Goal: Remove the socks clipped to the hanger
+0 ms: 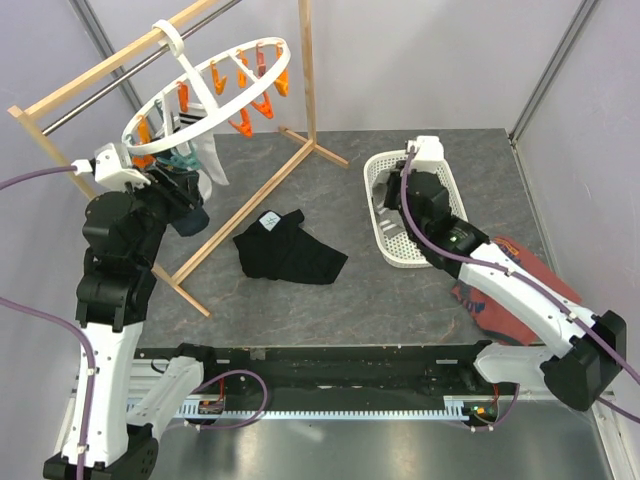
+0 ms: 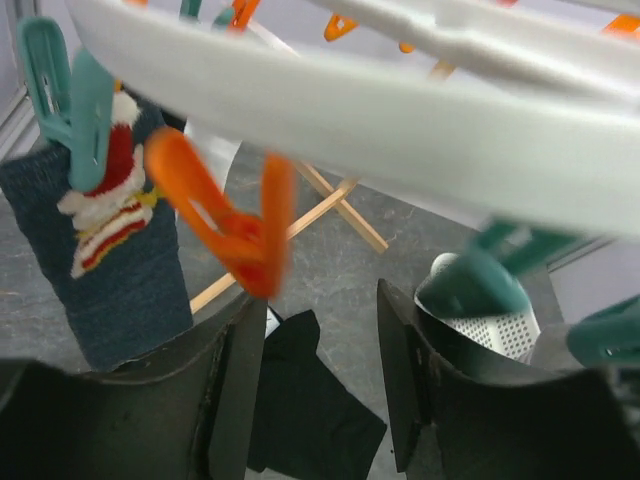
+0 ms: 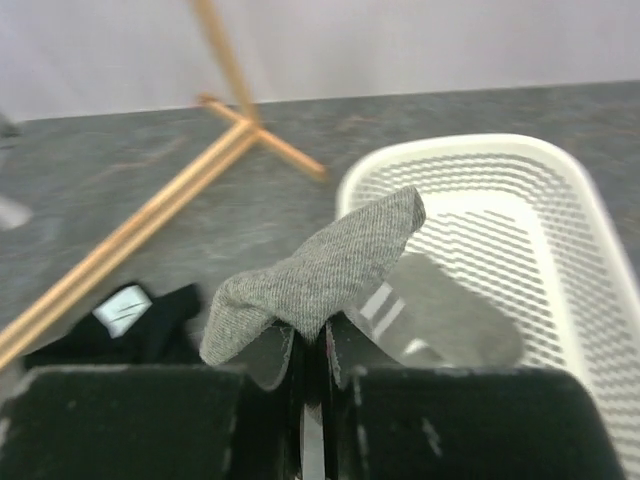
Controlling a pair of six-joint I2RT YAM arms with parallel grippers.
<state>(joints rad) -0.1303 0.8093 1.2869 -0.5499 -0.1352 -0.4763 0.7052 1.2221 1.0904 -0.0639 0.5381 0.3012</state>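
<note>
Biggest risk imo: the left gripper (image 2: 320, 385) sits w/ its jaws spread wide right under the round white plastic drying hanger (image 2: 400, 110), and it's an orange plastic peg (image 2: 235, 215) dangling btwn the fingers, not a sock. Close now and it pinches the peg or tugs the whole ring. That ring only hangs by its hook off the wooden rail frame (image 1: 250, 205), so it'd prob swing or tip.

The real target, a dark navy knit sock w/ a red, white and yellow Santa-like figure, hangs just beside, clipped by a teal plastic peg (image 2: 70, 100).

Other side: the right gripper (image 3: 310, 362) is clamped on a plain grey ribbed sock (image 3: 320, 268) above the white perforated plastic basket (image 3: 560, 210). It's floppy fabric pinched at a fold, so it could drape over the rim.

Pegs look hard n springy, socks soft and limp, hanger smooth and rigid.
</note>
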